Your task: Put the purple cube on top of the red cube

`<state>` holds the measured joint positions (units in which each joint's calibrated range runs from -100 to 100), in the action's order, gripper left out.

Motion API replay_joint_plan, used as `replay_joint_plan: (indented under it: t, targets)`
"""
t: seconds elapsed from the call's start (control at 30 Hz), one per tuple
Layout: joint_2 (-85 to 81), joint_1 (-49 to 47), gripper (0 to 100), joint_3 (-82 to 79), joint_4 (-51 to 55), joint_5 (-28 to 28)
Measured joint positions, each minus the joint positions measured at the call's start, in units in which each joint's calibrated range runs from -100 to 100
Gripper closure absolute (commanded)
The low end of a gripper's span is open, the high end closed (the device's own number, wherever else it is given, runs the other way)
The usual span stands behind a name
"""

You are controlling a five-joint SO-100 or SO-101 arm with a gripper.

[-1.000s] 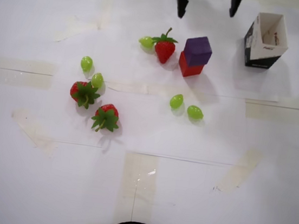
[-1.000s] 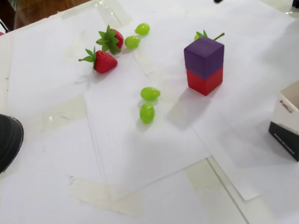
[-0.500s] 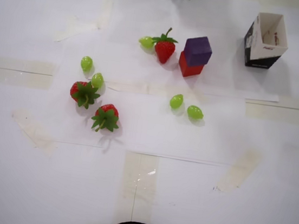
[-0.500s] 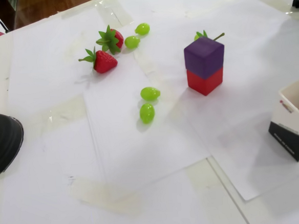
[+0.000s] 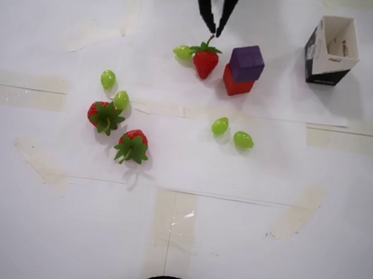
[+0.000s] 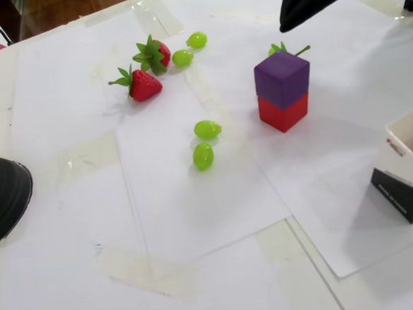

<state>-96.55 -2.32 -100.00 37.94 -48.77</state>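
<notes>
On the red cube [image 6: 283, 112] sits the purple cube [image 6: 281, 79], upright, squarely aligned; pincer [image 5: 215, 30] closed, empty.

The purple cube [image 5: 247, 62] sits on top of the red cube [image 5: 237, 84], and in the overhead view a strawberry [image 5: 206, 60] lies just to their left with a grape [image 5: 182, 52] touching its left side. The gripper [image 5: 215, 30] hangs just above that strawberry's stem, and a box [image 5: 331, 51] stands well to the right of the cubes. Two grapes [image 5: 232, 133] lie side by side below the cubes, and farther left two more strawberries [image 5: 118, 131] lie near two more grapes [image 5: 114, 89].
</notes>
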Motion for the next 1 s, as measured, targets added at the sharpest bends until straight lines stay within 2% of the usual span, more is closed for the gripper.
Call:
replay_joint_plan:
  t: [0.37,0.63,0.83,1.0]
  targets:
    - [0.00,0.15,100,0.00,13.91,1.56]
    - [0.00,0.22,100,0.00,23.16,5.08]
    - [-1.00,0.22,100,0.00,29.49,4.05]
    - [-1.00,0.22,100,0.00,30.28,4.05]
